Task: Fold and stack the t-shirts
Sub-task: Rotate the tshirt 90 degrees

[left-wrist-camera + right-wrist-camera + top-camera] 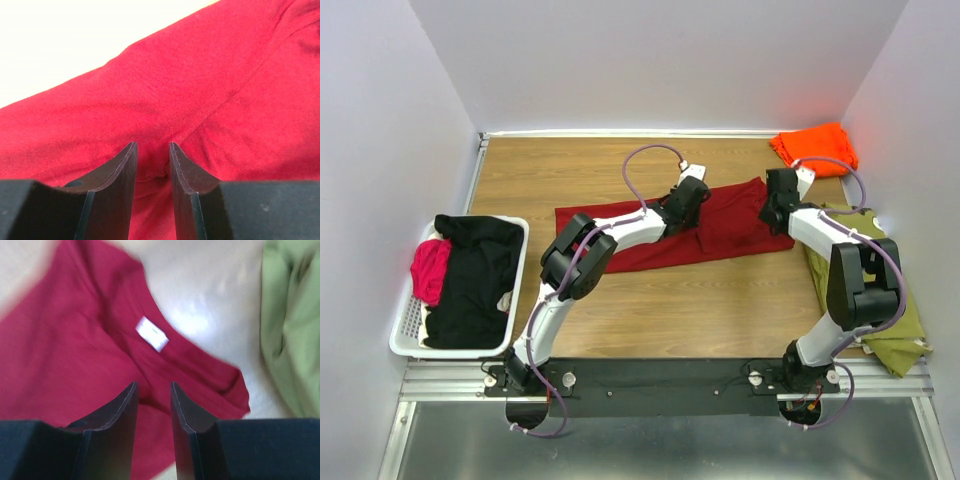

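at the far left a white basket [405, 335] sits on the wooden worktop [720, 310], holding a black garment [470, 280] with a pink garment [430, 270] against its left side. in the middle of the worktop the dark red t-shirt [650, 245] lies stretched out in a long band, its right part folded over into a thicker patch. the left tool [152, 150] is down on the upper middle of that shirt, its fingers apart just above a small puckered ridge of red cloth where a seam runs in. the right tool [152, 390] hangs over the shirt's right end, fingers apart with nothing between them; the white neck label [151, 334] shows beyond it, though this view is blurred. an olive green garment [890, 310] lies crumpled along the right edge, under the right arm. the orange t-shirt [813, 147] is bunched in the far right corner, well apart from the red one.
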Motion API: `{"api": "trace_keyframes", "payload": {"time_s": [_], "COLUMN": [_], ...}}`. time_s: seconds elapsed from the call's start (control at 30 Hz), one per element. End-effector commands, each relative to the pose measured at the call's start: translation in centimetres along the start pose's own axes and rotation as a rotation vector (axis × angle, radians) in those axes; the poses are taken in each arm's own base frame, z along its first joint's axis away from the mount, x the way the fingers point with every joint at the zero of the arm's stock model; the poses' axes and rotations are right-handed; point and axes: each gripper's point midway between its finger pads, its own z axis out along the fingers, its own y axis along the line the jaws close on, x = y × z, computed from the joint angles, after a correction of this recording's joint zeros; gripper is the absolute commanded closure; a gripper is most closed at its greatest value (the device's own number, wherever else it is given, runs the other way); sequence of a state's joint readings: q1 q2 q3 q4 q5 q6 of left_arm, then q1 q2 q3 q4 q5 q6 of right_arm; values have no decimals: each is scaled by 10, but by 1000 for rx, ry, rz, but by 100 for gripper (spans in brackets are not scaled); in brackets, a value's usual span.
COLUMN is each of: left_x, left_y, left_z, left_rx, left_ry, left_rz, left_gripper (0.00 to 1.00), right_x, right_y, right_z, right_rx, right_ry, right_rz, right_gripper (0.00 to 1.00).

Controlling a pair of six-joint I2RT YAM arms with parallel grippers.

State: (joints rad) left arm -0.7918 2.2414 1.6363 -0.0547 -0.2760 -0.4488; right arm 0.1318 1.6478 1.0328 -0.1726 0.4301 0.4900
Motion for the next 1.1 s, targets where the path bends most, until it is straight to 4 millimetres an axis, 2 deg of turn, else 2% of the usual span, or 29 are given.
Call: {"api": "trace_keyframes", "payload": {"time_s": [0.0,0.27,0.57,0.87,0.9,0.97,1.0,1.07], "left_x": [-33,-40,-36,-34,-34,-34,-34,-34], "left_y": [-1,2,10,17,18,19,20,23], "left_z": [-19,-25,-25,-24,-24,-25,-25,-25], "left_rx": [10,3,-16,-32,-33,-34,-37,-44], "left_ry": [-73,-90,-84,-79,-78,-79,-79,-78], "left_rz": [-2,3,3,0,-1,-2,-3,-4], "left_gripper": [59,59,59,60,60,60,60,60], "right_x": [40,62,74,83,83,82,81,79], "right_y": [-7,-4,1,-6,-6,-6,-6,-7], "right_z": [3,8,10,10,10,10,10,8], "right_rx": [-45,-87,-116,-90,-91,-90,-92,-87], "right_ry": [98,149,183,198,197,195,193,188], "right_rz": [44,57,68,74,73,75,78,80], "right_gripper": [60,60,61,78,84,90,99,99]}}
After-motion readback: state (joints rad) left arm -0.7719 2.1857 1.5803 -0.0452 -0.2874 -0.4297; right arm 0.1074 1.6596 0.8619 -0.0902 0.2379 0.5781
